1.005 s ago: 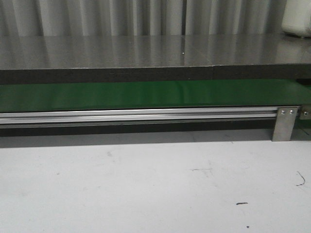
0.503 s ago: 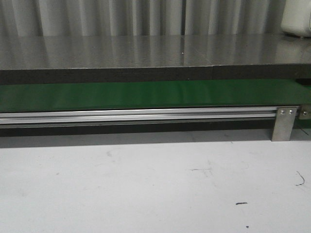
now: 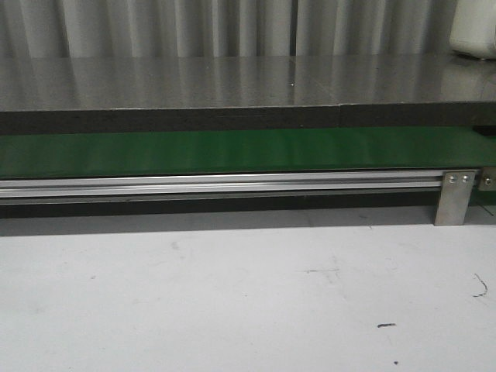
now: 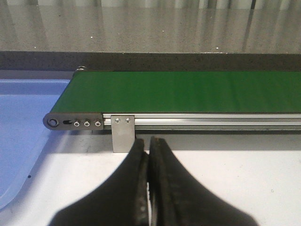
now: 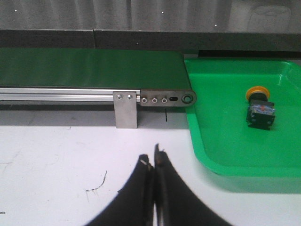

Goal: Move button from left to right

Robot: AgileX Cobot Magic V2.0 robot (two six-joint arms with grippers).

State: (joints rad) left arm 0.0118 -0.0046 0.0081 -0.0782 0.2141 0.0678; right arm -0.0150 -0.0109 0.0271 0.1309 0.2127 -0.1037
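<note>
The button (image 5: 260,108), with a yellow-orange cap and black body, lies on its side inside the green tray (image 5: 225,155) in the right wrist view. It does not show in the front or left wrist views. My right gripper (image 5: 153,158) is shut and empty over the white table, in front of the belt's end and left of the tray. My left gripper (image 4: 147,142) is shut and empty over the white table, just in front of the green belt (image 4: 188,92) near its left end. Neither gripper shows in the front view.
The green belt (image 3: 232,151) runs across the front view on an aluminium rail (image 3: 217,184) with a metal bracket (image 3: 455,198). A blue tray (image 4: 23,122) lies beyond the belt's left end. A dark grey counter (image 3: 232,85) stands behind the belt.
</note>
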